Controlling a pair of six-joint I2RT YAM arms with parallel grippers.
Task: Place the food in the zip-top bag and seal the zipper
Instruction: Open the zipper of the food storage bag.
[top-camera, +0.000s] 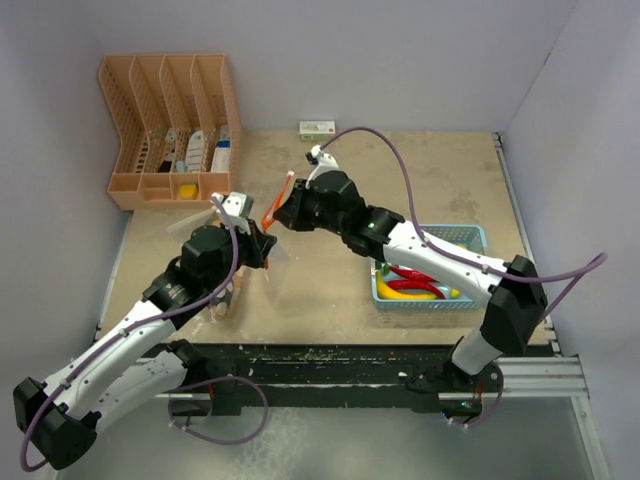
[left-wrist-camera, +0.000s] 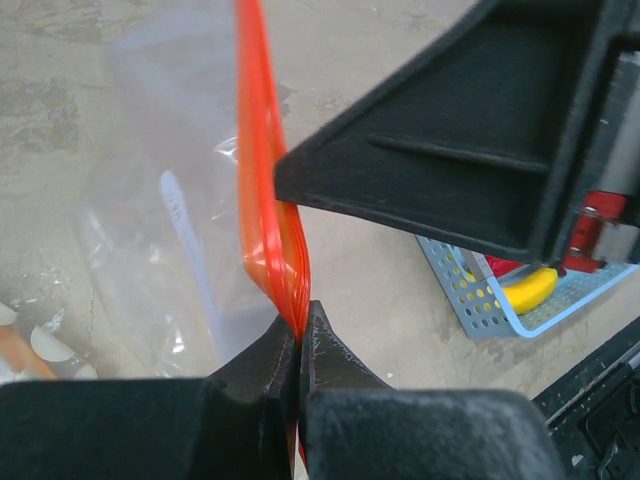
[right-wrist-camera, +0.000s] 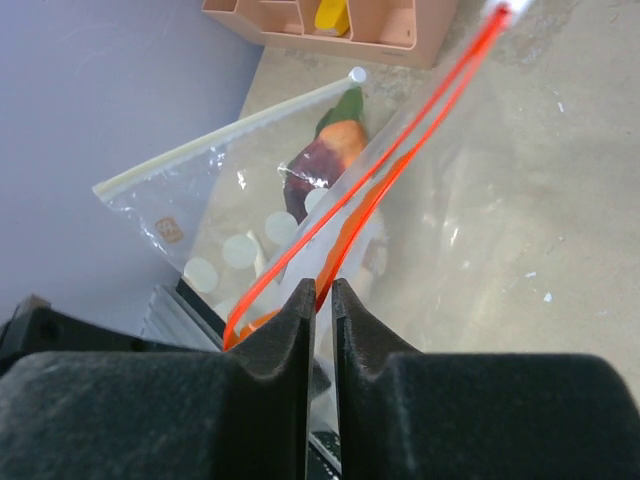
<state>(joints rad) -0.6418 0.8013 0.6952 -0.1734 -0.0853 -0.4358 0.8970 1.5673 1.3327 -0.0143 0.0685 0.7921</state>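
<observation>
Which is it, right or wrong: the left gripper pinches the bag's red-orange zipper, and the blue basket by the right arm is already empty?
Wrong on one count. The left gripper does pinch the zipper, but the blue basket is not empty. The top external view shows yellow and red food still lying in it.

The red-orange zipper (left-wrist-camera: 262, 180) runs from the left gripper (left-wrist-camera: 299, 325) to the right gripper (right-wrist-camera: 320, 300). The clear zip-top bag (right-wrist-camera: 240, 215) hangs from it, with no food inside.
</observation>
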